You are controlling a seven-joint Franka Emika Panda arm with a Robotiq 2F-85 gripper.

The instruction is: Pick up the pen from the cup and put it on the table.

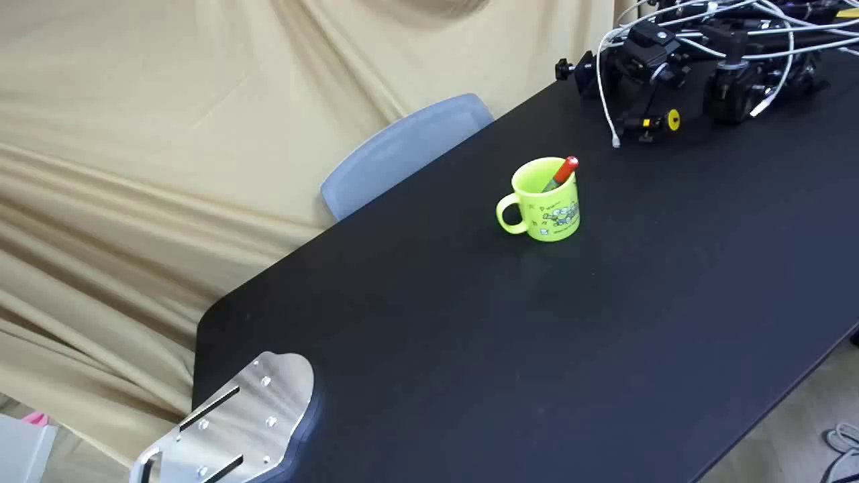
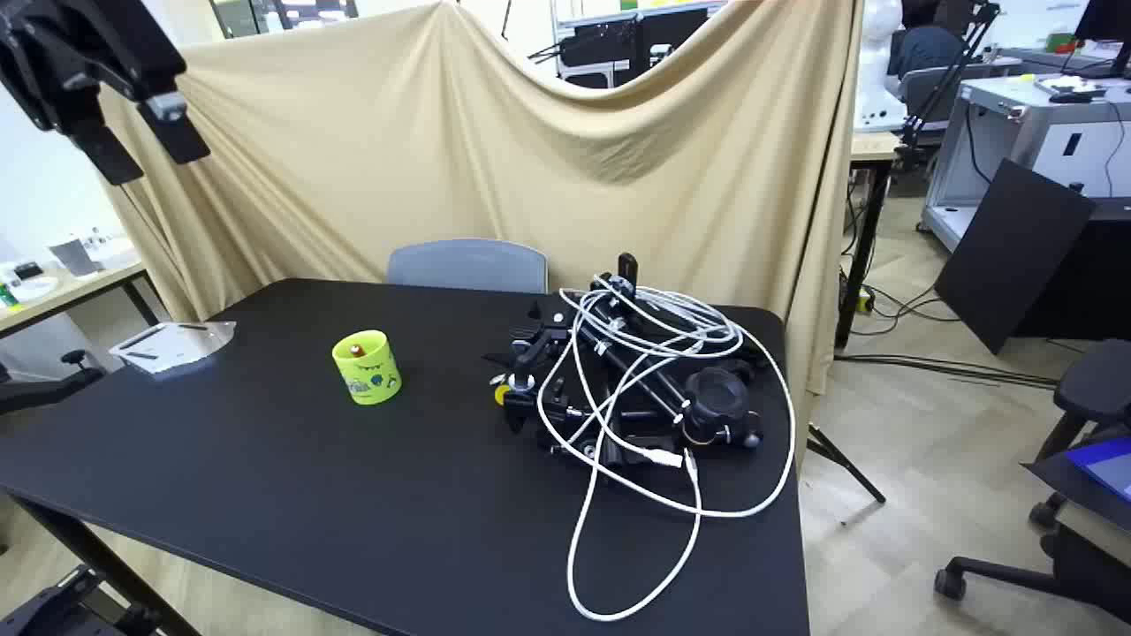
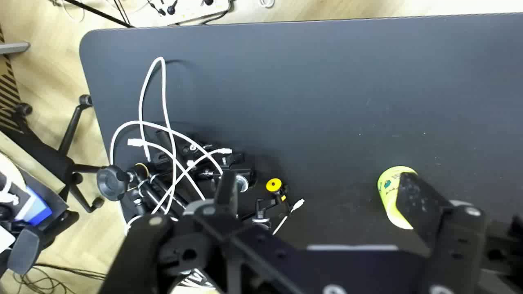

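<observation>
"What's in the cup (image 1: 549, 216)?"
"The pen (image 1: 566, 170), tilted, its red end poking out."
"Gripper (image 2: 160, 166)?"
"Jaws wide apart, holding nothing, above the table (image 1: 429, 322)."
"Room?"
"The cup stands within the table's edges, well apart from the white cables (image 2: 663, 457)."

Pincer (image 2: 160, 169) spread wide, angled downward

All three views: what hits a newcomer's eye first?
Probably the cartoon-printed lime-green mug, standing on the matte black tabletop with a slim red-and-grey pen leaning in it. Next, the tangle of white cables over black rods and clamps, on the tabletop's right side in an exterior view. Then the draped beige cloth behind.
</observation>
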